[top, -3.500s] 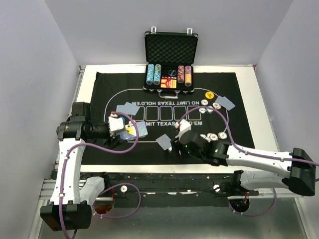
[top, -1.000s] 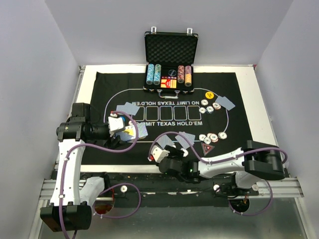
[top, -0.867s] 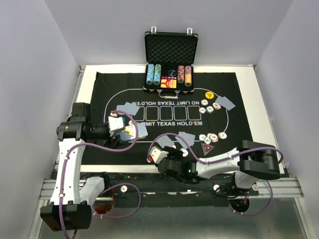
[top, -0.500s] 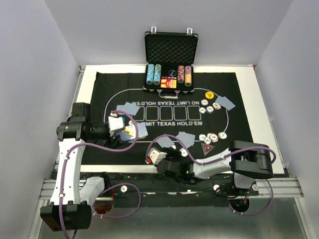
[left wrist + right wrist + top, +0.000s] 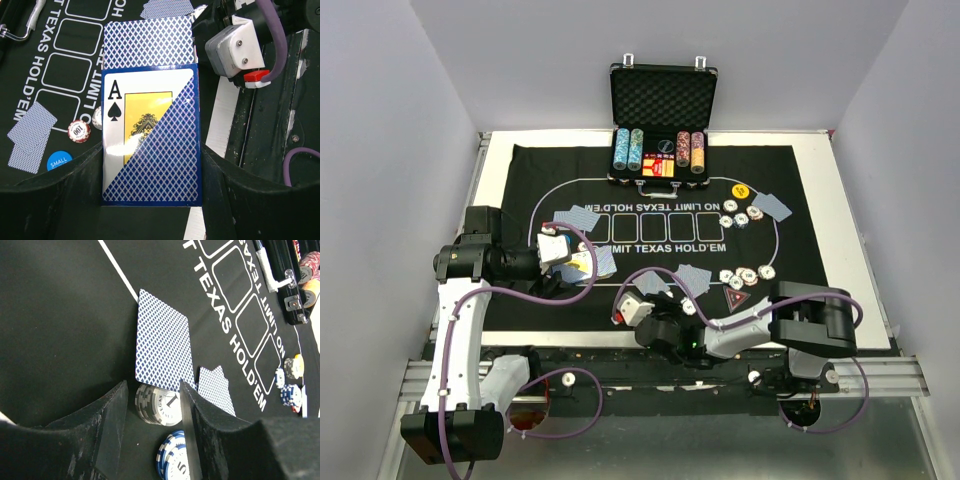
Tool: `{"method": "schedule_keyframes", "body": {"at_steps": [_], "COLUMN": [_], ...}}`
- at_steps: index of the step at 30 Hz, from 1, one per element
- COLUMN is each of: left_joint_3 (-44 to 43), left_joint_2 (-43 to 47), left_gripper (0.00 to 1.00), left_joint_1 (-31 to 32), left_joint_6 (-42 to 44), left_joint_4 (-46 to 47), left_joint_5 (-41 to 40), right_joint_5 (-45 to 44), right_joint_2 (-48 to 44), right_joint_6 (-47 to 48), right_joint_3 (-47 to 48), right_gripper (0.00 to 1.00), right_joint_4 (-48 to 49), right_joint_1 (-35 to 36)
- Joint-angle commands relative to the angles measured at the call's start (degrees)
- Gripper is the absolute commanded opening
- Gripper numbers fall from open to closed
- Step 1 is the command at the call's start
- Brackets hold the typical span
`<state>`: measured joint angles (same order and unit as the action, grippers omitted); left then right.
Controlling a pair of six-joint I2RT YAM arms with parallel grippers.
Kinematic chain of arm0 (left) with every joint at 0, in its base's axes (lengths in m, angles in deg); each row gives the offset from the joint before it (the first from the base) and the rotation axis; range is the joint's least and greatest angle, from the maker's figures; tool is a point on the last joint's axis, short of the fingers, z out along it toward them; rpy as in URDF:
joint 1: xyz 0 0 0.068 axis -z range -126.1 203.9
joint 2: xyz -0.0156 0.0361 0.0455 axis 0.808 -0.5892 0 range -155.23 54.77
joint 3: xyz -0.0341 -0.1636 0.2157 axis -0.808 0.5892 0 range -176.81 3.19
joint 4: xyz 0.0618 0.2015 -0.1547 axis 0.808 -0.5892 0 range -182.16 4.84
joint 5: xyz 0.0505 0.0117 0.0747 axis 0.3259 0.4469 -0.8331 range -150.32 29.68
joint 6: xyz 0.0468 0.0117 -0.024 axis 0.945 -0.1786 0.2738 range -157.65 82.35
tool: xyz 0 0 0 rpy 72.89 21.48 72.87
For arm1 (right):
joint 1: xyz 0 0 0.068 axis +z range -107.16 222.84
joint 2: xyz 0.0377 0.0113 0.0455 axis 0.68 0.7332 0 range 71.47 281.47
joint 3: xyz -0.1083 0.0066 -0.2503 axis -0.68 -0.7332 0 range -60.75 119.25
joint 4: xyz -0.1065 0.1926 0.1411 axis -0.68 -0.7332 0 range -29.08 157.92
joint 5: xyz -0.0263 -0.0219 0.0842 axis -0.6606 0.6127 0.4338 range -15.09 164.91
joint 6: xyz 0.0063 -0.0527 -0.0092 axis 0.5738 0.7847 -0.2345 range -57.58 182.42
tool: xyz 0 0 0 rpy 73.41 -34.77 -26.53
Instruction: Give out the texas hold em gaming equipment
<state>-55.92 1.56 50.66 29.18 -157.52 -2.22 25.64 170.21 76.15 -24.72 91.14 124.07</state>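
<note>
**A:** Where is the left gripper [image 5: 150, 150]?

**B:** Over the left side of the mat [image 5: 550, 170], clamped across a card box [image 5: 150, 132] printed with the ace of spades. One finger sits on each long side. A blue-backed card [image 5: 147, 42] shows past the box's far end.

**A:** What lies on the mat under it?

**B:** A red-edged chip [image 5: 79, 131] and a blue button [image 5: 59, 161] marked SMALL. Both are just beside two overlapping cards [image 5: 31, 131] lying face down.

**A:** And the right gripper [image 5: 154, 392]?

**B:** It is low by the mat's near edge, left of the middle. Its fingers [image 5: 115, 420] stand on either side of a short grey chip stack [image 5: 157, 404] marked 1. The margins at the pads are too thin in the wrist view, so I cannot tell whether they press on the stack or merely flank it.

**A:** What is around that stack?

**B:** A face-down card [image 5: 162, 347] lies just beyond it, and a blue chip stack [image 5: 172, 455] marked 5 sits just beside it.

**A:** And the rest of the equipment?

**B:** A row of chips [image 5: 745, 275] lies right of the mat's middle, with the red triangular marker [image 5: 735, 297] just nearer the near edge. Toward the far right corner are a yellow button [image 5: 741, 190], a few chips [image 5: 742, 215] and another card [image 5: 772, 206]. The case [image 5: 663, 100] stands open at the mat's far edge.
</note>
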Motion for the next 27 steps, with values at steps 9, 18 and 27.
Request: {"method": "schedule_keyframes", "body": {"at_steps": [9,18,27], "left_joint_3": [0.05,-0.3,-0.3], "left_joint_2": [0.04,0.12,0.21], "left_gripper": [0.45,0.45,0.45], "left_joint_1": [0.17,0.17,0.17], "left_joint_6": [0.94,0.67,0.5], "left_joint_4": [0.46,0.02,0.37], "left_joint_5": [1.75,1.75,1.83], "right_joint_5": [-2.84,-3.81,-6.62], "right_joint_2": [2.6,0.05,-7.76], "right_joint_6": [-1.69,-1.17,1.56], "right_joint_3": [-0.26,-0.09,0.53], "right_gripper": [0.43,0.37,0.28], "right_joint_4": [3.75,5.52,7.8], "right_joint_1": [-0.72,-0.81,-0.81]}}
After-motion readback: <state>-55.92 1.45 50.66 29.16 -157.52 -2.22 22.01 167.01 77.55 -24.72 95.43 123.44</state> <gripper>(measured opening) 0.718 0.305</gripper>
